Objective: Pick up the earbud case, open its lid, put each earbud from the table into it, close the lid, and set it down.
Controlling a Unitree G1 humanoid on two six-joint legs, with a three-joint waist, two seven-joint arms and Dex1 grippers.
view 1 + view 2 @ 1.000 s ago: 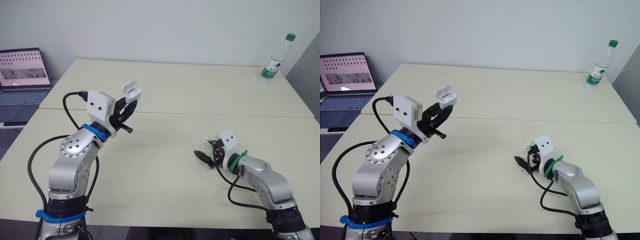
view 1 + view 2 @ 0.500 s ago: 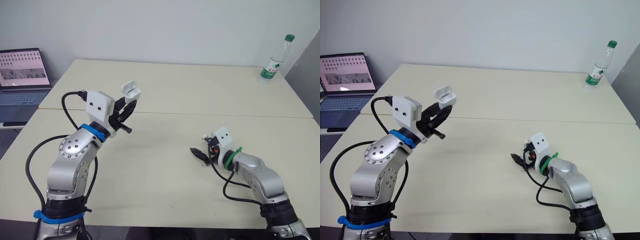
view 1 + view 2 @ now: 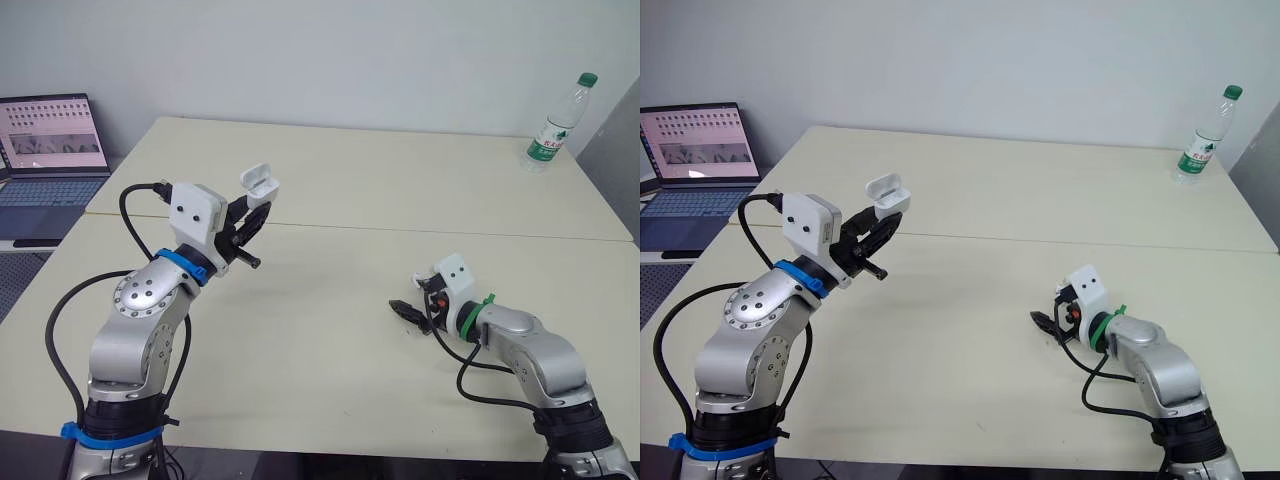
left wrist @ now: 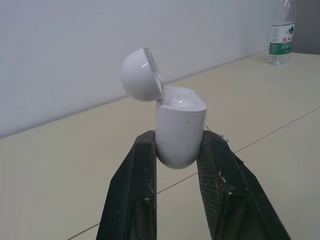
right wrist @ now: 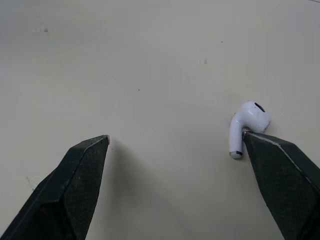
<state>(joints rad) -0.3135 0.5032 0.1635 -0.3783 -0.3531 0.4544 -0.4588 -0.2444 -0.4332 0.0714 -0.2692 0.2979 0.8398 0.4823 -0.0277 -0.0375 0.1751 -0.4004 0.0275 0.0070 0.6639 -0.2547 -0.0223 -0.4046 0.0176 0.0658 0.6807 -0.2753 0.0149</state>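
Left gripper (image 4: 178, 137) grasps the earbud case (image 4: 180, 125), lid open. Right gripper (image 5: 175, 137), released, straddles an earbud (image 5: 245, 125) well apart from the case. Loading and closing remain.

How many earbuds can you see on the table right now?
1. The earbud lies on the table beside one finger of the open right gripper. Another may be hidden inside the open earbud case in the left gripper.

open tabletop (image 3: 330, 320) centre, bottle (image 3: 553, 125) far right corner

The earbud case (image 4: 180, 135) and earbud (image 5: 248, 121) are white — table (image 3: 350, 190) cream, bottle (image 3: 555, 125) green-capped.
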